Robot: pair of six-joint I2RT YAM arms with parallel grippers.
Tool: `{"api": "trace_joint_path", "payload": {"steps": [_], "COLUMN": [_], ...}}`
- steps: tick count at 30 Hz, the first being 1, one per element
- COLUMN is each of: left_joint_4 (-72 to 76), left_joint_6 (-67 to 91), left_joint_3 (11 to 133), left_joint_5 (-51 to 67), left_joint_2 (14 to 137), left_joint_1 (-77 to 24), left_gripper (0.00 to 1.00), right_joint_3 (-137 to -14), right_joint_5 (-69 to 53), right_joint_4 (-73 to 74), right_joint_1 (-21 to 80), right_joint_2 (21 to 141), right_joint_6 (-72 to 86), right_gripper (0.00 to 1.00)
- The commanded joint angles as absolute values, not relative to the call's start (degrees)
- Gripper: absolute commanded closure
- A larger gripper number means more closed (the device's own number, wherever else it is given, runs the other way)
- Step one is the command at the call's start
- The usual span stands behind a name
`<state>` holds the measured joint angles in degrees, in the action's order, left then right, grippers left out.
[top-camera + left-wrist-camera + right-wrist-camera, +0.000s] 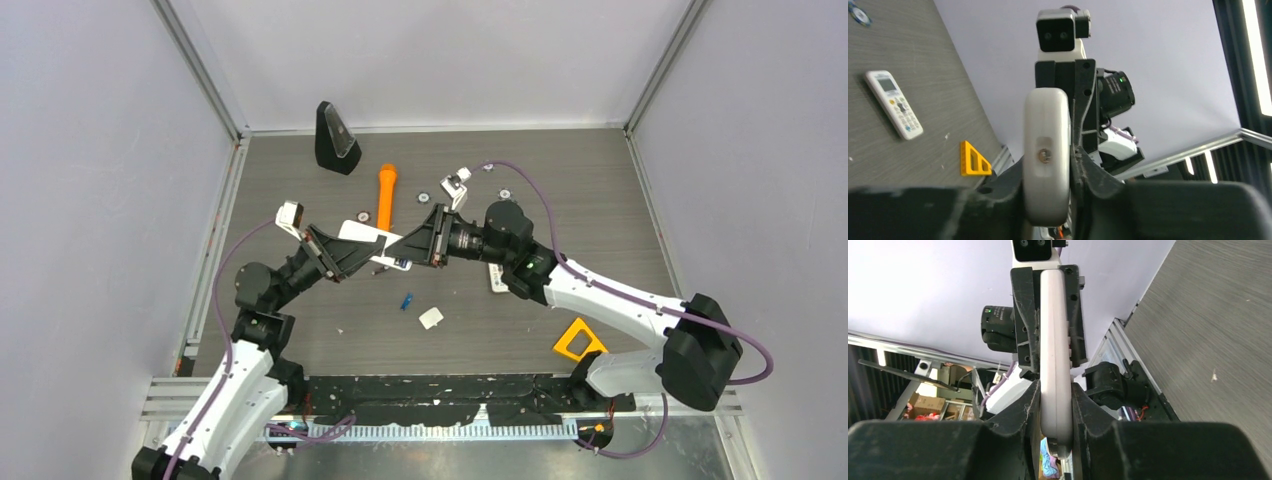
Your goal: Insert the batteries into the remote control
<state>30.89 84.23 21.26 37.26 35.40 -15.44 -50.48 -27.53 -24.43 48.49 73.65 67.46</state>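
Jointly, left gripper point(1047, 185) and right gripper point(1055, 400) clamp the remote point(1055, 340) edge-on above the table point(560, 180), apparently steadying it for loading; one blue battery point(407, 300) lies on the table beneath, seemingly not yet loaded.

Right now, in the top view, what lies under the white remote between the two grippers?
The remote is pinched between the left gripper and right gripper. Around its edges grey table shows. The spot below is covered by remote and grippers, so I cannot tell.
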Motion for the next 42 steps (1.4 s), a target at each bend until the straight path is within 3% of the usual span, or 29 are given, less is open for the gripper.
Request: {"api": "trace_joint_path", "payload": {"steps": [1,2,3,5,9,13,21,27,32,42], "left_joint_4": [35.84,35.96,36.15,35.50,29.73,19.55,4.91,-11.81,-15.11,-19.58], "left_joint_6": [82.19,81.84,81.64,80.65,77.07,71.87,64.98,56.88,55.02,51.63], "left_joint_3": [22.15,22.43,22.69,23.20,24.71,26.86,29.19,31.15,30.61,30.32], "left_joint_5": [42.34,42.62,42.89,43.25,41.94,39.06,34.12,25.65,22.73,17.95], "left_joint_2": [37.03,37.51,37.99,38.77,38.86,37.63,36.63,35.70,35.50,34.22], "left_joint_1": [-13.80,-13.80,-13.80,-13.80,-13.63,-12.91,-11.03,-10.76,-10.65,-10.13], "left_gripper": [0.88,0.98,1.00,1.00,1.00,1.00,1.00,1.00,1.00,1.00], "right_joint_3": [-53.12,-52.98,-52.90,-52.91,-53.18,-53.34,-53.41,-58.97,-65.56,-74.00], "right_joint_5": [-33.52,-33.94,-34.61,-34.74,-33.20,-32.96,-32.91,-14.20,-0.95,-3.90], "right_joint_4": [-21.44,-21.03,-21.02,-20.97,-20.65,-18.64,-3.76,23.22,35.34,41.56], "right_joint_1": [46.37,46.02,45.86,45.50,44.61,42.88,39.45,44.01,53.09,57.62], "right_joint_2": [73.14,73.13,73.24,73.00,71.19,68.71,64.10,66.35,79.90,99.88], "right_joint_6": [66.14,66.07,66.09,65.80,63.84,62.23,53.54,30.71,19.98,5.79], "right_gripper": [0.86,0.84,0.81,0.56,0.21,0.09,0.08,0.13,0.14,0.14]}}
